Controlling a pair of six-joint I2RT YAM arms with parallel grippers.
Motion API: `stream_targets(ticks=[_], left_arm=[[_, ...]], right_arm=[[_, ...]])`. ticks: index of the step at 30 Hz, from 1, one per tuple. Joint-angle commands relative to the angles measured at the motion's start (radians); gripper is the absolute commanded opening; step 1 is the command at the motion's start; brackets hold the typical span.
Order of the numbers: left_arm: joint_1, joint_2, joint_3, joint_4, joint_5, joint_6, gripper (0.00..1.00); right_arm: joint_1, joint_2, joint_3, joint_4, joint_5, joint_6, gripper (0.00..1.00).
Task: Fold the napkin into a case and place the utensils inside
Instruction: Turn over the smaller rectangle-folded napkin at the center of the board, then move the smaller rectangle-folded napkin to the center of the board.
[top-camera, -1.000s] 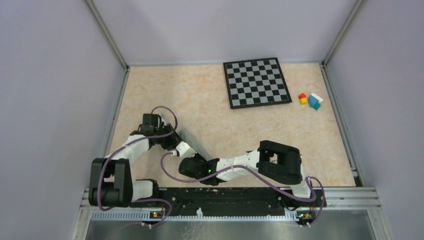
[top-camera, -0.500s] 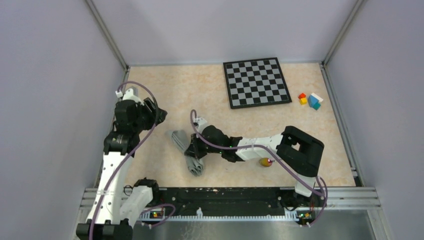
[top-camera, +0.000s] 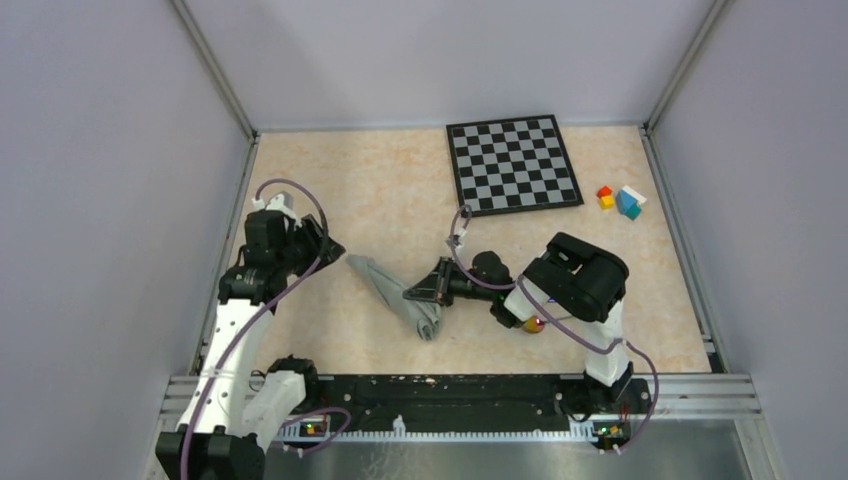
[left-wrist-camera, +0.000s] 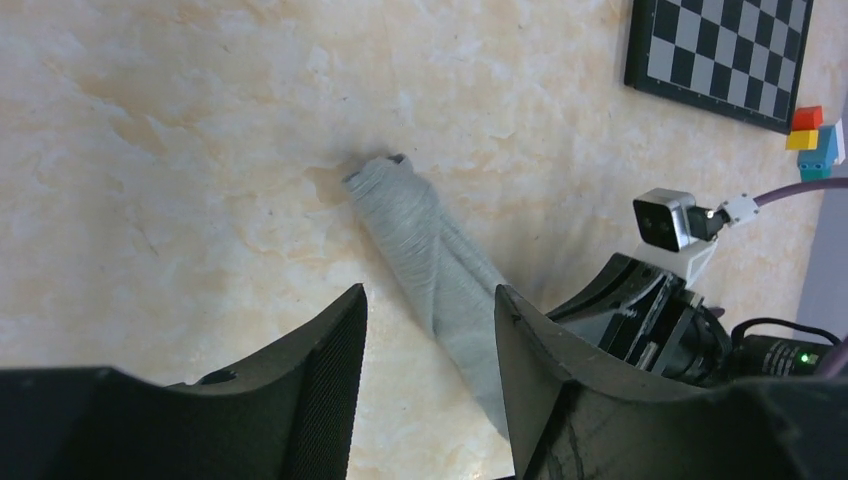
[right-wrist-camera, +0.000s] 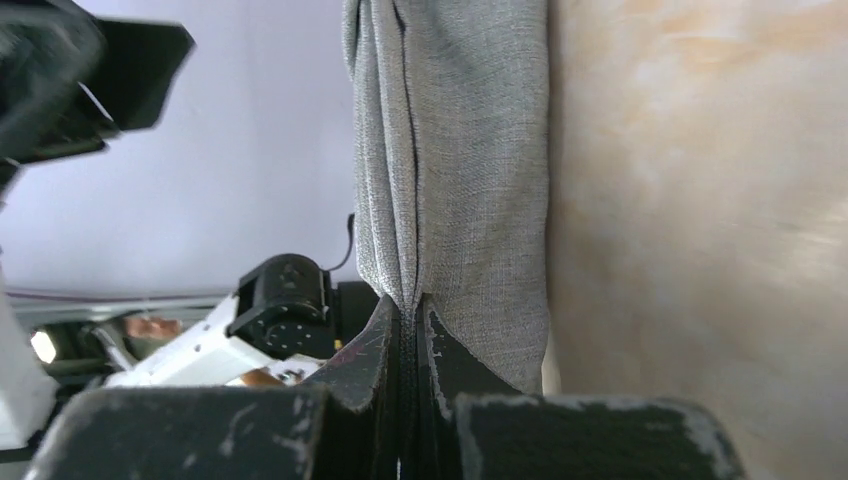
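While right gripper (right-wrist-camera: 408, 318) pinches the rolled napkin (top-camera: 388, 288) at top-view centre | left gripper (left-wrist-camera: 430, 310) fingers apart, empty, frame left | small round yellow-and-red object (top-camera: 533, 324) under right arm

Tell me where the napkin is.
In the top view the napkin lies bunched left of centre, between both arms, pinched by the right fingers.

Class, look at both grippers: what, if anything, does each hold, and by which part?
The right gripper pinches the napkin by a fold near its nearer end. The left gripper is open and holds nothing.
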Motion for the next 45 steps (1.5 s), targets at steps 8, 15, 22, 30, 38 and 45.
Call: stream_targets(ticks=[8,15,22,30,38,45], left_arm=[[-0.005,0.145,-0.061,0.144,0.246,0.014,0.55],[-0.089,0.330,-0.061,0.334,0.400,-0.030,0.55],[-0.196,0.589,-0.023,0.580,0.471,-0.128,0.50],[-0.205,0.780,0.051,0.729,0.444,-0.172,0.43],[-0.213,0.982,0.145,0.698,0.399,-0.124,0.42],[-0.221,1.082,0.275,0.582,0.356,-0.021,0.42]], right_arm=[[-0.218,0.165,-0.124,0.482,-0.118,0.175,0.03],[-0.346,0.111,-0.164,0.335,-0.195,0.024,0.23],[-0.390,-0.338,-0.041,-0.675,-0.016,-0.616,0.52],[-0.200,-0.568,0.106,-1.130,0.101,-0.841,0.51],[-0.199,-0.492,-0.078,-0.922,0.113,-0.791,0.25],[-0.179,-0.523,-0.128,-0.868,0.132,-0.724,0.23]])
